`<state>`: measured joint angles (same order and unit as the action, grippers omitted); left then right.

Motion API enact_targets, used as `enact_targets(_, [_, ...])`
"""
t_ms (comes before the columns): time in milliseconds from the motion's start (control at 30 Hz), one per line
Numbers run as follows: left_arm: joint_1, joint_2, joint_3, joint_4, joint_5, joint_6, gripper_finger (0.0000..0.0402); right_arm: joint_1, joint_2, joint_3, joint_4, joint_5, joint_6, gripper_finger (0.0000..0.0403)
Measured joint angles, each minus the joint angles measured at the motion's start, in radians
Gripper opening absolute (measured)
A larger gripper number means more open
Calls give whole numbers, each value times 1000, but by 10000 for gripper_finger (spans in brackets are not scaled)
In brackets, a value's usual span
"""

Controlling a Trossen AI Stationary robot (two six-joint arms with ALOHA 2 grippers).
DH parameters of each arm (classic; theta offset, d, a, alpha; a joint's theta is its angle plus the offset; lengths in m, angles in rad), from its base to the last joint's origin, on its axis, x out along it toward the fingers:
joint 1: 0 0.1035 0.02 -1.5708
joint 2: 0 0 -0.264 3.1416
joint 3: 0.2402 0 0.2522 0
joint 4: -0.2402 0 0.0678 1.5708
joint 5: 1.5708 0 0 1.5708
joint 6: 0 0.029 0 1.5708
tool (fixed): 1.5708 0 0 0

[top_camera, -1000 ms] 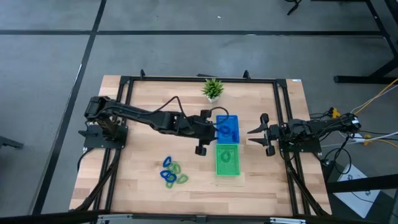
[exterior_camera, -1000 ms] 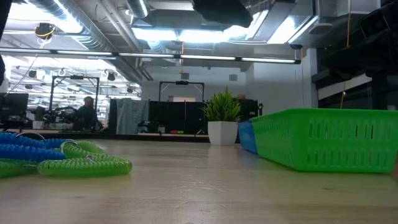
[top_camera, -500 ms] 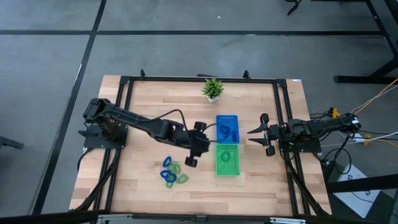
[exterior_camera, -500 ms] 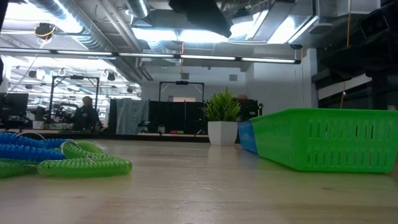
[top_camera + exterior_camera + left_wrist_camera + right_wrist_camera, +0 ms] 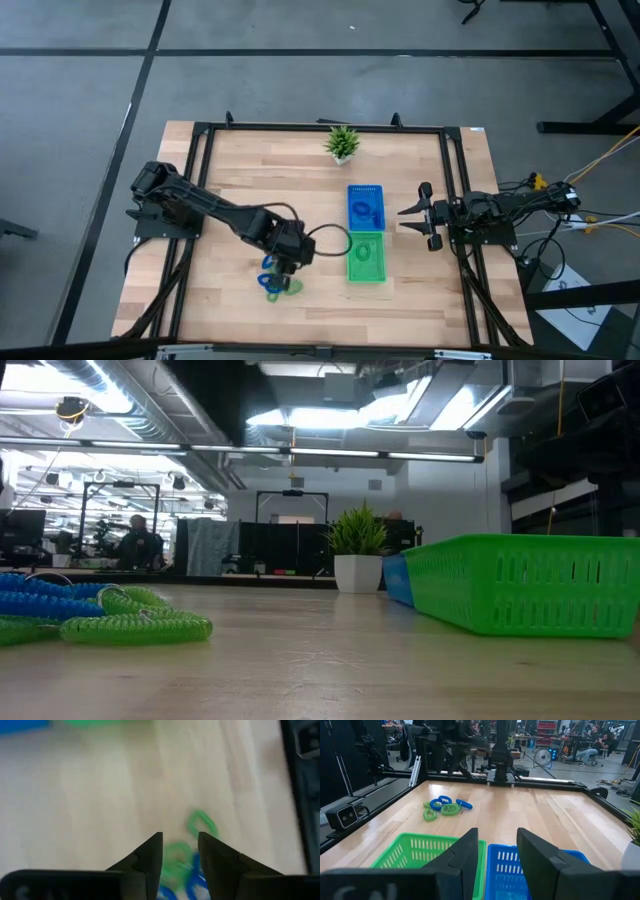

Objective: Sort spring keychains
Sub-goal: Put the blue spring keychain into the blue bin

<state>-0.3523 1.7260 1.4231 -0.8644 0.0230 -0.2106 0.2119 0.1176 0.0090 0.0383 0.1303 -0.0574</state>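
High view first: my left pincer has swung away from the blue tray over the last second and now hangs over the pile of spring keychains near the tabletop's front edge. In the left wrist view its fingers stand apart with nothing between them, green and blue coils showing just beyond the tips. I take that as one drop finished and the next pick about to start.

The keychains are springy plastic coils bent into small loops, lying tangled together, so I expect one to drag a neighbour when lifted. Beside the pile, toward the right arm, the green tray sits touching the blue one; both are rectangular slotted plastic baskets, each already holding a loop of its own colour. The right pincer waits beyond the trays, fingers spread and empty.
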Motion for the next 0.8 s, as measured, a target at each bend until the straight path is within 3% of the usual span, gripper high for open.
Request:
enact_targets(467, [-158,0,0,-38,-2,-250,114,0,0,0,0,0,0,136])
enact_targets(800, [-238,1,0,-27,-28,-541,109,0,0,0,0,0,0,136])
